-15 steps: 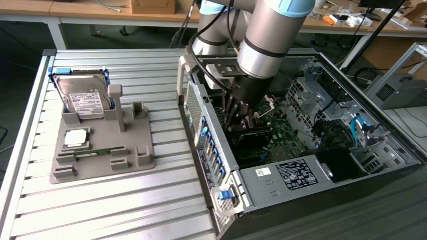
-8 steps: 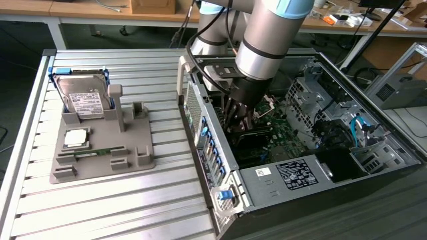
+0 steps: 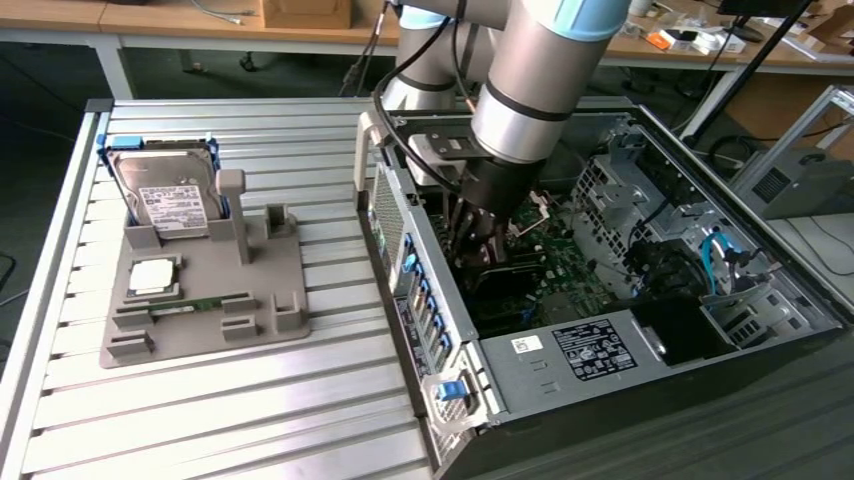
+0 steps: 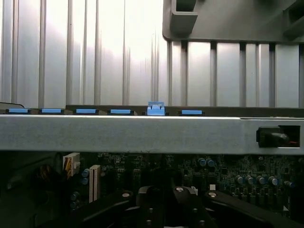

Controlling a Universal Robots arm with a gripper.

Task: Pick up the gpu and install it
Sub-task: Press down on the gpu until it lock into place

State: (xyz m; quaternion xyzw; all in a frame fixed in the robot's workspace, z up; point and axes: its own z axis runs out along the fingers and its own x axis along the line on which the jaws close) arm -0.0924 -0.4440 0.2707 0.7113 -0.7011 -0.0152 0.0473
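Exterior view: the arm reaches down into the open computer case [image 3: 627, 330], which lies on its side at the right of the slatted table [image 3: 200, 420]. The gripper [image 3: 478, 235] is low inside the case, just above the motherboard [image 3: 567, 265], near the case's rear wall with its blue slot clips [image 3: 424, 300]. Its fingers are drawn narrow. A dark flat shape sits directly beneath them, which I judge to be the gpu [image 3: 505, 272], at or in its slot; the fingers do not grip it.

At the left, the grey parts holder [image 3: 200, 300] carries the hard drive [image 3: 167, 195], upright at its far end, and a slim memory stick [image 3: 194, 303] lying flat. No card rests on it.

Step in hand, as judged: installation, with pickup complete. Seating calls for the card edge to be aligned with the slot and the bracket with the rear opening, then straight downward pressure without tilt.

Orientation: the card's long axis appears to run from the rear wall toward the case interior, roughly left to right in the scene. The bracket end cannot be made out.
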